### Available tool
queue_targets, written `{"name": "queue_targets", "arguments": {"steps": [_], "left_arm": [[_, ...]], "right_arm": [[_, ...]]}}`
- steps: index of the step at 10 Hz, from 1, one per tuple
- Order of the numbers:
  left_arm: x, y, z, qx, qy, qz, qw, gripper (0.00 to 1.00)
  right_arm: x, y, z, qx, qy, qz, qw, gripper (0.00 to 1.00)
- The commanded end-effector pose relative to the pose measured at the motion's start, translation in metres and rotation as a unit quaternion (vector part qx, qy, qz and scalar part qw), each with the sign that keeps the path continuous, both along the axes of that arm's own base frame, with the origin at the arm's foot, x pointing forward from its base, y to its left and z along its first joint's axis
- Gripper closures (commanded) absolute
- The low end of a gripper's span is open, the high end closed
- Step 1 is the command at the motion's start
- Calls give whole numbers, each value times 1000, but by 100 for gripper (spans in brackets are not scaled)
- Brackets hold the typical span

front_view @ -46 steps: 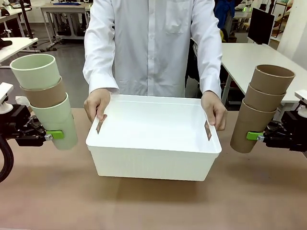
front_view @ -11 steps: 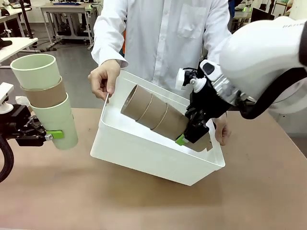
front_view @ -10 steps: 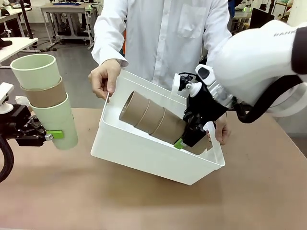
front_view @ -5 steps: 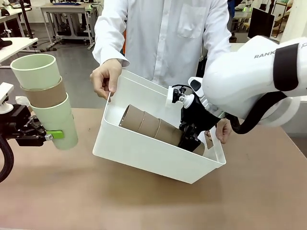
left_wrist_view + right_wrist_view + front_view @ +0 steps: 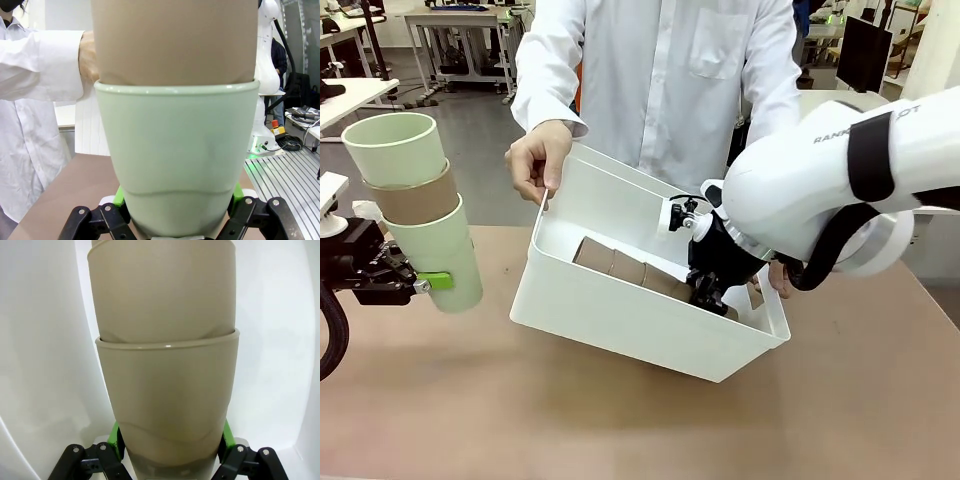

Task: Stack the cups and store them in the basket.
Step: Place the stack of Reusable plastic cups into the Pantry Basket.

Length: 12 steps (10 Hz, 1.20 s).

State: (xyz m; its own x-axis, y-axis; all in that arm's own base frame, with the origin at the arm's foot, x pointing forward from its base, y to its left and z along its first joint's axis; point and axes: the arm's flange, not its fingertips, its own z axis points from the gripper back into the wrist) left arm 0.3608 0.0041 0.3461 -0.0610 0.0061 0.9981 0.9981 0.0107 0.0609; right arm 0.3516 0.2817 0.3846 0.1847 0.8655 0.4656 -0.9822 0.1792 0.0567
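– Where, the brown cups (image 5: 620,266)?
– Nested, lying on their side inside the basket (image 5: 620,322), clamped at the base by the right claw (image 5: 170,442).
– And the basket?
– Tilted at the middle of the desk (image 5: 450,400), far rim raised, gripped by a person's hand (image 5: 535,160) at its left end.
– And the other stack (image 5: 415,200)?
– Green, brown, green; upright above the desk's left edge, pinched low down by the left claw (image 5: 432,282).
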Motion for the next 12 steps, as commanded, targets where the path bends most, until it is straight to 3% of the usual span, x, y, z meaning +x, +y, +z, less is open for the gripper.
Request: {"name": "queue_targets", "arguments": {"steps": [1,2,6,12], "left_arm": [[-2,0,5,-3,-4,-2,1000,15],[-2,0,5,-3,-4,-2,1000,15],[-2,0,5,-3,-4,-2,1000,15],[-2,0,5,-3,-4,-2,1000,15]], "right_arm": [[8,7,-1,12,-16,13,1000,14],[7,6,0,15,-16,14,1000,0],[5,-11,18,21,-9,12,1000,0],[26,-46,92,49,-26,16,998,0]]}}
